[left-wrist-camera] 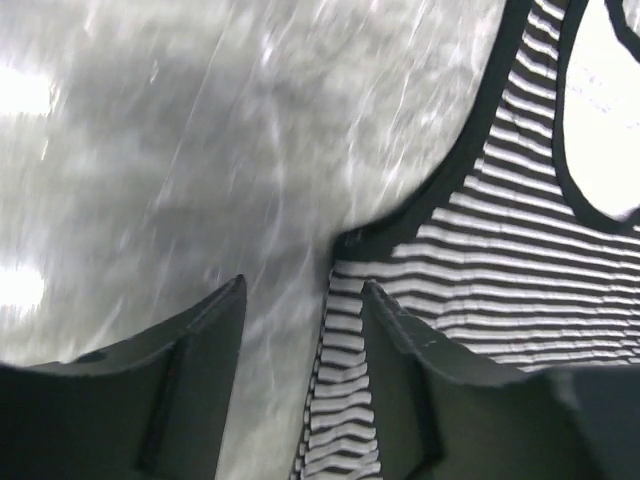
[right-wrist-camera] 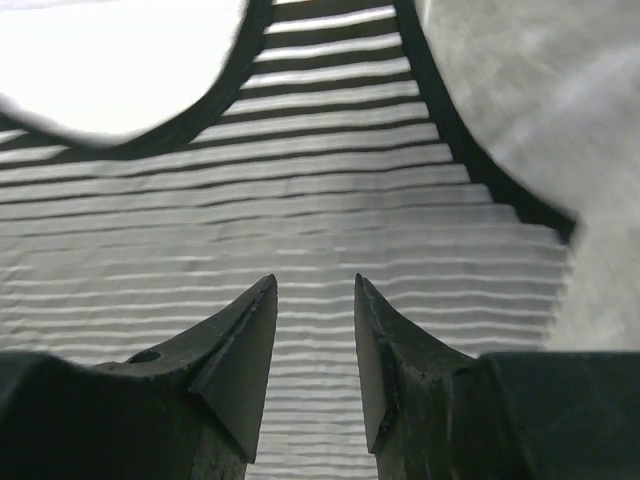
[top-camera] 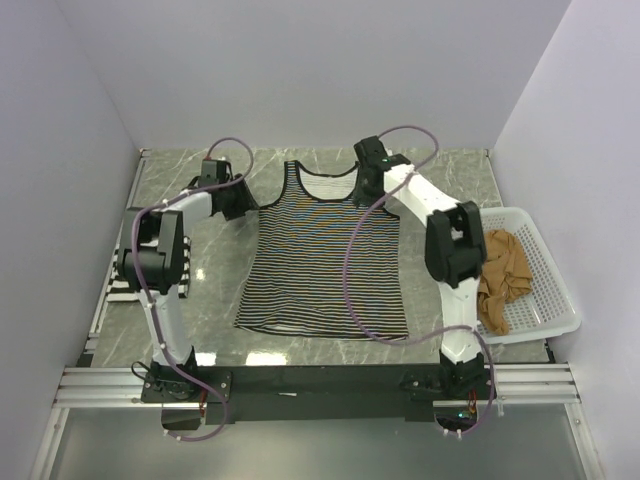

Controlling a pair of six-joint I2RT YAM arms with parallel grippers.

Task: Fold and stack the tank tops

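Plainly, the grey marbled table (top-camera: 450, 170) took up most of what I saw, and the thin-striped top (top-camera: 325, 260) lay spread flat on its middle, straps toward the far wall and hem toward my bases, its black trim running round the neck and armholes. Off at my right side the white basket (top-camera: 560, 325) sat on the table's edge with the tan top (top-camera: 503, 275) crumpled inside it. At the far left edge, partly hidden behind my left arm, a bit of the bold-striped top (top-camera: 122, 285) showed. My left gripper (left-wrist-camera: 302, 290) hung low by the left armhole of the thin-striped top, its fingers well apart with nothing between them; one finger stood over bare marble and the other over the edge of the cloth just below the armhole trim. My right gripper (right-wrist-camera: 315, 285) was over the chest of the same top, near the right strap, its fingers parted by a moderate gap and gripping nothing, the striped cloth lying loose beneath them.
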